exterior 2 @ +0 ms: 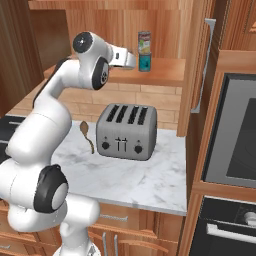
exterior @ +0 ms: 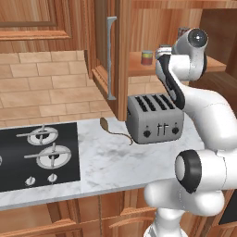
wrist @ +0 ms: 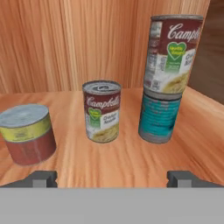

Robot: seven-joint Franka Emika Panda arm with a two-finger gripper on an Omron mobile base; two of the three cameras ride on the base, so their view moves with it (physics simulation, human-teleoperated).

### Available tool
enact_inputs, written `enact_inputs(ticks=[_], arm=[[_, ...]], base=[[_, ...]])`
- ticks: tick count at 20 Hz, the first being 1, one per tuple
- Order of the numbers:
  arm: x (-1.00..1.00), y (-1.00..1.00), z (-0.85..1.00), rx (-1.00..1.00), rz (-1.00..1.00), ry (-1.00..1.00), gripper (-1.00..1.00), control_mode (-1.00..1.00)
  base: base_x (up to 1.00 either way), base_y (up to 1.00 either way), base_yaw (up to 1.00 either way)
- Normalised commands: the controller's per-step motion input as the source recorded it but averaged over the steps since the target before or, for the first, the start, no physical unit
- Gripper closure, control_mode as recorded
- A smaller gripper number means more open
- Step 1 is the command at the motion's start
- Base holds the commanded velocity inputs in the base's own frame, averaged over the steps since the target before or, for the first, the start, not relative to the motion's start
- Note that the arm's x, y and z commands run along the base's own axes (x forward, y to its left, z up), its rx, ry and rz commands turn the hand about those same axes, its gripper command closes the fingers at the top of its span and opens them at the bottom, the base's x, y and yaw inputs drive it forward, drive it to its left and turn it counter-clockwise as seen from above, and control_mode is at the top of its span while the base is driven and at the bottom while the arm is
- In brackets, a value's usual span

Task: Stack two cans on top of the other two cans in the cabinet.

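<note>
Hand view, left to right on the reddish-brown wooden cabinet shelf (wrist: 109, 162): dark red can with a pale yellow band (wrist: 27, 134), standing alone; pale-labelled silver-topped soup can (wrist: 102, 111), standing alone beside it, not touching; then a stack, with a second pale-labelled soup can (wrist: 172, 54) sitting upright on the teal-blue can (wrist: 159, 116). Count: four cans, two pale-labelled, one red, one teal. One stack done, the red can bare on top.

Gripper (wrist: 112, 179): the two dark fingertips sit wide apart at the bottom edge with nothing between them, level with the shelf in front of the cans.

Left base view shows the red can (exterior: 146, 57) on the shelf, plus a four-burner black stovetop (exterior: 37, 155) at left; the arm blocks the rest of the cans. Right base view shows the teal/pale stack (exterior 2: 144, 51) clear of the arm, which hides the others.

Both base views: open cabinet door with long grey bar handle (exterior: 111, 58), brown wooden spoon (exterior: 111, 127) on the marble counter (exterior: 111, 162), silver four-slot toaster (exterior: 155, 117) below the shelf. Right base view adds a built-in oven (exterior 2: 235, 135) at right.
</note>
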Motion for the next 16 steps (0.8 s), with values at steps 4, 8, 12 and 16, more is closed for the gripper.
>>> enact_inputs(ticks=[4, 8, 12, 16], arm=[[0.05, 0.06, 0.00, 0.00, -0.08, 0.05, -1.00, -1.00], [0.04, 0.02, 0.00, 0.03, -0.06, 0.09, -1.00, -1.00], [0.10, 0.00, 0.00, 0.07, -0.01, 0.06, -1.00, -1.00], [0.10, 0.00, 0.00, 0.07, 0.00, 0.00, -1.00, -1.00]], base=[[0.00, 0.00, 0.00], [0.00, 0.00, 0.00], [0.00, 0.00, 0.00], [0.00, 0.00, 0.00]])
